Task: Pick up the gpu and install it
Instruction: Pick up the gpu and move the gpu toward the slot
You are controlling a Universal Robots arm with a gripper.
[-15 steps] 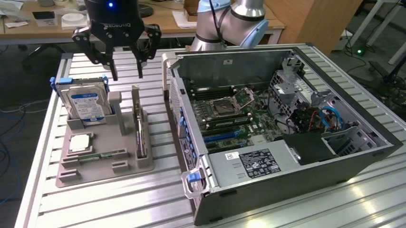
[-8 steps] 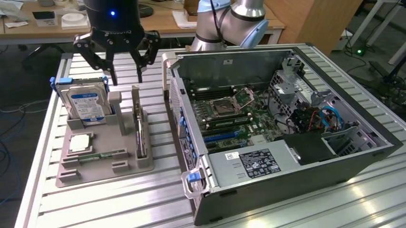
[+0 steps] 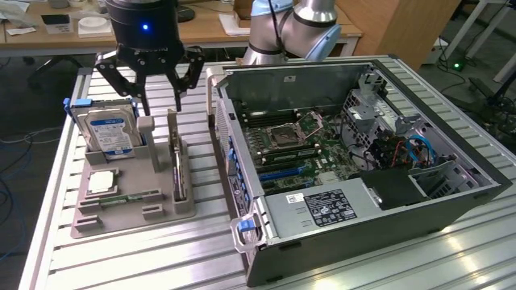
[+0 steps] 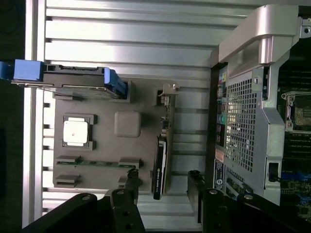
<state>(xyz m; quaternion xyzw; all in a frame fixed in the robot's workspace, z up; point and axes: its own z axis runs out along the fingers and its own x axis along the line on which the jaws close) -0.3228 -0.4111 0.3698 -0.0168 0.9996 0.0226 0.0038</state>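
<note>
The gpu [image 3: 177,164] is a thin dark card with a pale metal bracket, standing on edge in a slot of the grey holder tray [image 3: 161,208]. My gripper [image 3: 161,107] hangs open above the card's far end, not touching it. In the wrist view the gpu [image 4: 163,155] appears edge-on, and my gripper [image 4: 163,178] straddles its line with one black finger [image 4: 131,182] on each side. Nothing is held. The open computer case [image 3: 451,199] lies to the exterior view's right of the tray, its motherboard [image 3: 298,151] exposed.
On the same tray stand a silver hard drive with a blue label [image 3: 111,134], a CPU [image 3: 103,181] and a green memory stick [image 3: 129,197]. The case's side wall [image 4: 248,121] rises close beside the tray. All rests on a slatted aluminium table [image 3: 161,260].
</note>
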